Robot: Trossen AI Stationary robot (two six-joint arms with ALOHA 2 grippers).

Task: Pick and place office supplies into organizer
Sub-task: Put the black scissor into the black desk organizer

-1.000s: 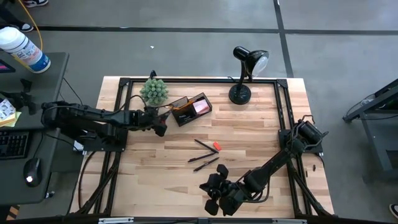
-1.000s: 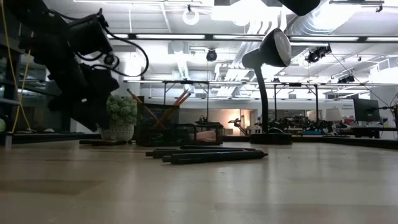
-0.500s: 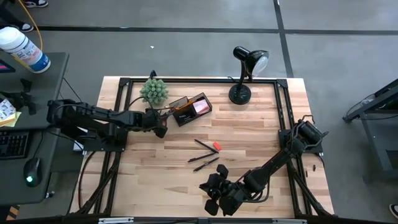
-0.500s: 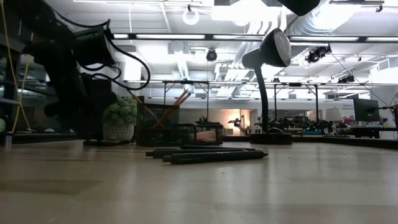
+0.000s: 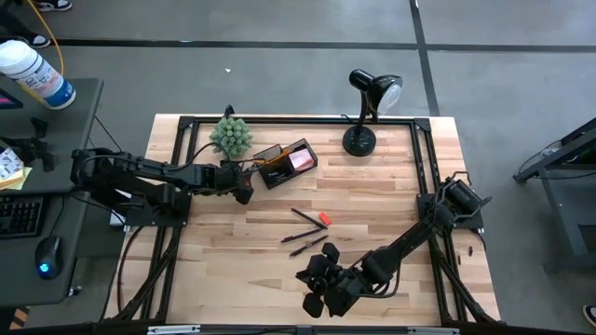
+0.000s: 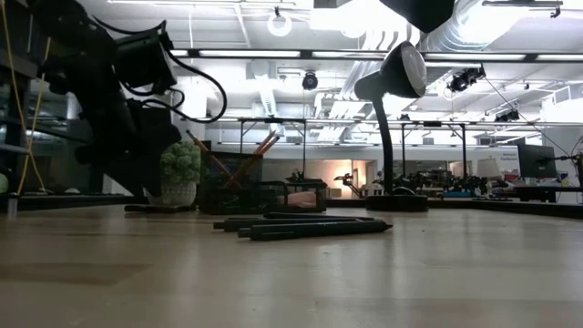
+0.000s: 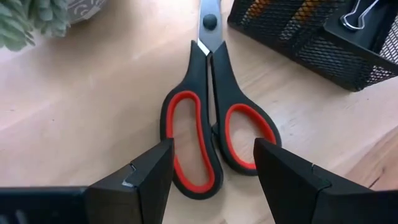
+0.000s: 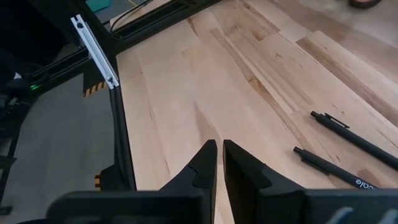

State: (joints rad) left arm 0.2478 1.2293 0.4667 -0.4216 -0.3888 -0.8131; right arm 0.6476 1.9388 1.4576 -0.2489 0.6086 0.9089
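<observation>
The red-and-black-handled scissors (image 7: 211, 124) lie flat on the table between the green plant (image 5: 230, 136) and the black mesh organizer (image 5: 287, 163). My left gripper (image 7: 211, 168) is open, low over the scissors, with one finger outside each handle loop; no touch shows. It appears beside the plant in the high view (image 5: 242, 189). The organizer holds orange pencils, a pink pad (image 5: 300, 159) and a clip (image 7: 357, 15). Black pens (image 5: 305, 233) and a red eraser (image 5: 324, 220) lie mid-table. My right gripper (image 8: 219, 163) is shut above bare wood near the table's near edge (image 5: 317, 284).
A black desk lamp (image 5: 361, 140) stands at the far edge, right of the organizer. The plant pot sits close to the scissors' blades. A black frame rail (image 8: 96, 43) runs along the table's edges. Bare wood lies left of and nearer than the pens.
My left gripper has come down toward the table beside the plant and now sits low over the scissors. The scissors, the pens and the organizer have kept their places.
</observation>
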